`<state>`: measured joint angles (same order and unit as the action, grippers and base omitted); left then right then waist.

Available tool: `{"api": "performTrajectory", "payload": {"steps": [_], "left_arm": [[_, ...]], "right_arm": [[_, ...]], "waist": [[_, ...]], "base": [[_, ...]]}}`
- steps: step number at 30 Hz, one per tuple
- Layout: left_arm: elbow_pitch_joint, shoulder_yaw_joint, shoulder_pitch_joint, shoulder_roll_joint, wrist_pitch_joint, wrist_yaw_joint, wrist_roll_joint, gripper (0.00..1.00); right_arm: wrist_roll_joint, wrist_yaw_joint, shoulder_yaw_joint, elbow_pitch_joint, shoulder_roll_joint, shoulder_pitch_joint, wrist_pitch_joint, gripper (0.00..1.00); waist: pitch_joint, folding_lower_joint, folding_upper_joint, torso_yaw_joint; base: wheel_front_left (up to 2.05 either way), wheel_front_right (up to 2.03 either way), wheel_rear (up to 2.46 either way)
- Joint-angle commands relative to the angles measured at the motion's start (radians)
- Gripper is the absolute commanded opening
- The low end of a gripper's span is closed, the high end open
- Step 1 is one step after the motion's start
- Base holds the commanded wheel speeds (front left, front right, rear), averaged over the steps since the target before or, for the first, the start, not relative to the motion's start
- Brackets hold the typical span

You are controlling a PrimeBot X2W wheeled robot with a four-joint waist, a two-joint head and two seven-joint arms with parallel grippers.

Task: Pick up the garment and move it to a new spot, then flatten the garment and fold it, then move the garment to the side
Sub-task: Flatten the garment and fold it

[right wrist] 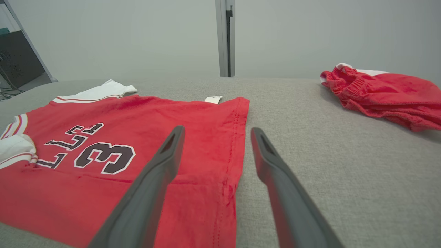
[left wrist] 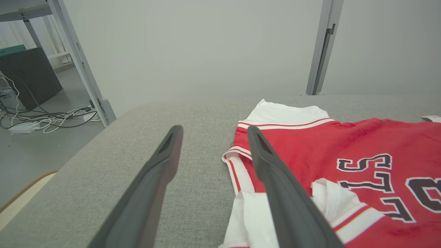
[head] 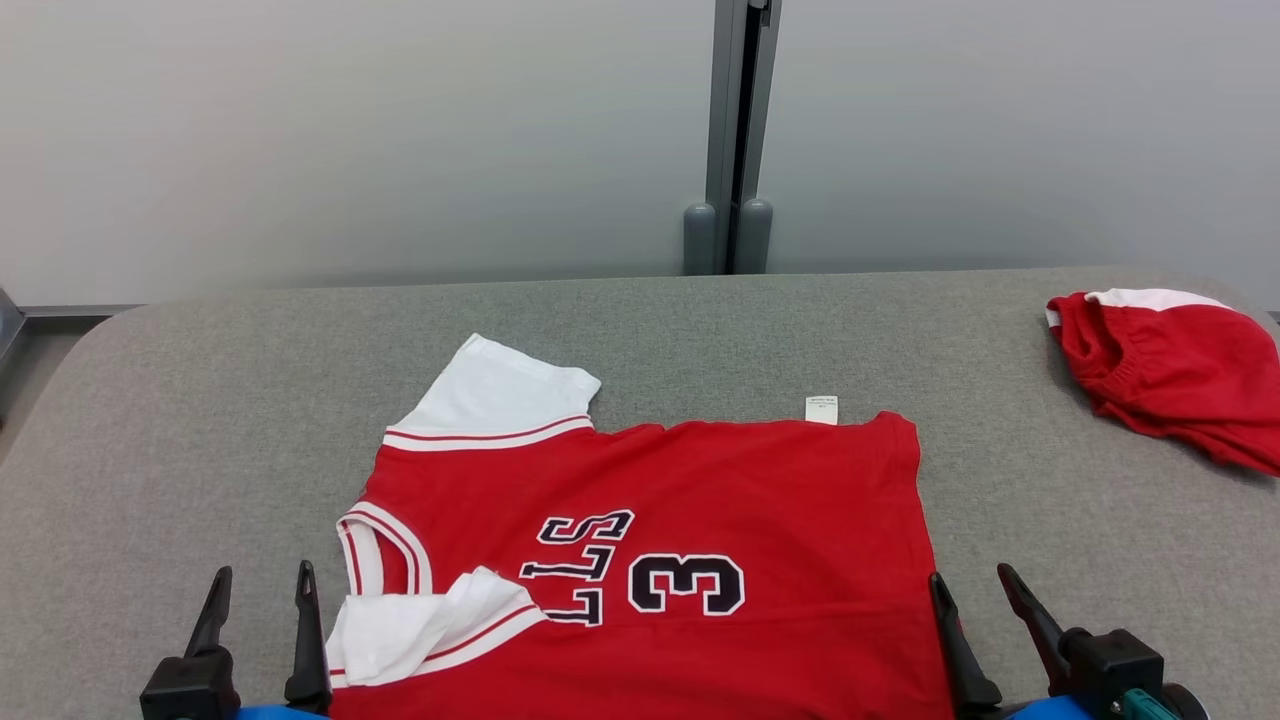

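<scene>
The garment (head: 700, 500) is a red jersey with white sleeves and dark lettering, spread flat on the grey table (head: 200, 400) near its front edge; its near sleeve is folded over the chest. It also shows as the jersey (left wrist: 344, 148) in the left wrist view and the jersey (right wrist: 137, 144) in the right wrist view. My left gripper (head: 263, 578) stands open at the jersey's collar side, above the cloth's edge, holding nothing. Over the hem edge, my right gripper (head: 970, 578) is open and empty too. Open fingers (left wrist: 165, 155) and fingers (right wrist: 172, 144) straddle those edges.
A crumpled pair of red shorts (head: 1170, 370) with a white band lies at the table's far right, also seen as shorts (right wrist: 379, 93). A grey wall with a post (head: 735, 130) backs the table. Cables and a frame leg (left wrist: 79, 58) stand off the left side.
</scene>
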<state>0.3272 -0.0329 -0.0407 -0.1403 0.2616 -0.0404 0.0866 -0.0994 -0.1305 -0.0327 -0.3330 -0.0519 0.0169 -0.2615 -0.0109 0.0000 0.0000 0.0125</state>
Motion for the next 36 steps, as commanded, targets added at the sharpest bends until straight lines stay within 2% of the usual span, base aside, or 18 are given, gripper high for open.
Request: {"api": "performTrajectory", "payload": {"steps": [1,9,14,21,28,36], "left_arm": [[0.004,-0.005,-0.007,0.001,0.005,-0.001,0.001,1.00],[0.007,-0.011,-0.008,0.002,0.005,-0.006,0.012,1.00],[0.025,-0.005,0.061,-0.013,0.005,-0.029,0.023,1.00],[0.076,0.024,0.284,-0.100,-0.014,-0.066,0.022,1.00],[0.154,0.098,0.593,-0.196,-0.119,-0.090,0.069,1.00],[0.257,0.342,0.866,-0.320,-0.294,-0.090,0.254,1.00]], "right_arm": [[-0.003,-0.001,0.001,-0.001,0.001,0.004,-0.005,1.00],[-0.014,-0.001,-0.010,-0.012,0.001,0.002,-0.005,1.00],[-0.017,-0.001,-0.015,0.003,0.001,-0.038,-0.005,1.00],[0.013,-0.001,-0.048,0.012,-0.011,-0.185,0.003,1.00],[0.002,0.000,-0.092,-0.037,-0.052,-0.424,0.116,1.00],[-0.033,-0.001,-0.163,-0.085,-0.077,-0.641,0.198,1.00]], "waist": [[0.000,0.0000,0.0000,-0.001],[0.000,0.0000,0.0000,-0.002],[0.013,0.0000,0.0000,-0.013],[0.091,0.0000,0.0000,-0.059],[0.230,0.0000,0.0000,-0.114],[0.382,0.0000,0.0000,-0.174]], "base": [[0.00,0.00,0.00],[0.00,0.00,0.00],[0.00,0.00,0.00],[0.00,0.00,0.00],[0.00,0.00,0.00],[0.00,0.00,0.00]]}}
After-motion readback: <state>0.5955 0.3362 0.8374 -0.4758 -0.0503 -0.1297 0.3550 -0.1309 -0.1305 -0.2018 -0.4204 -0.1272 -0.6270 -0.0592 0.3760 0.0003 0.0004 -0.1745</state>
